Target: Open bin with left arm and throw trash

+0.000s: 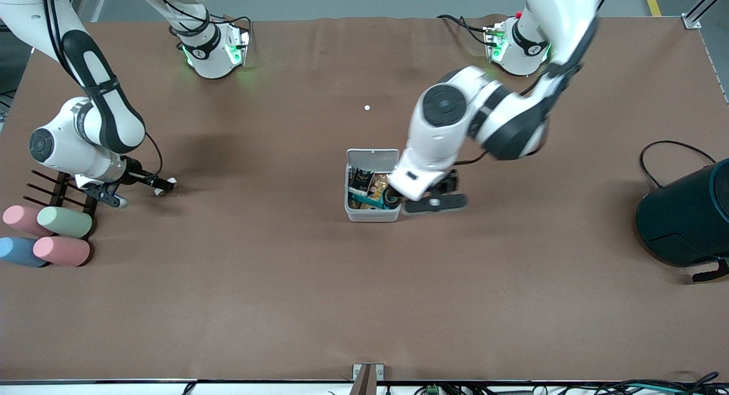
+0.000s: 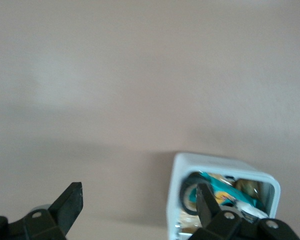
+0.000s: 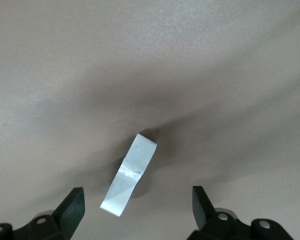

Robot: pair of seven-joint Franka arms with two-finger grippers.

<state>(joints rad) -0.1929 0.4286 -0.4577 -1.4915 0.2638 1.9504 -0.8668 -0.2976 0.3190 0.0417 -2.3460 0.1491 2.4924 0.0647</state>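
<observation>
The left gripper has its fingers spread wide with nothing between them. One finger stands over the open mouth of the bin; the other hangs over bare table just beside the bin's wall. In the front view the left gripper is held high at the bin's side toward the left arm's end of the table. The bin is white and has no lid. Inside the bin, right under the finger, lie a black tape roll with a pale core, a teal wrapper, a dark printed wrapper and some brownish packets, all crowded together.

The right gripper also has its fingers wide apart and empty, hovering low over the table. Between them, a little ahead of the tips, a white curved scrap lies on the table, untouched by either finger. In the front view the right gripper waits near the right arm's end of the table, with the scrap beside it. Close by stands a dark rack, and against it four pastel cylinders in pink, green and blue.

A small white dot lies on the table between the bin and the arm bases. A large dark drum sits at the left arm's end of the table, well apart from the bin.
</observation>
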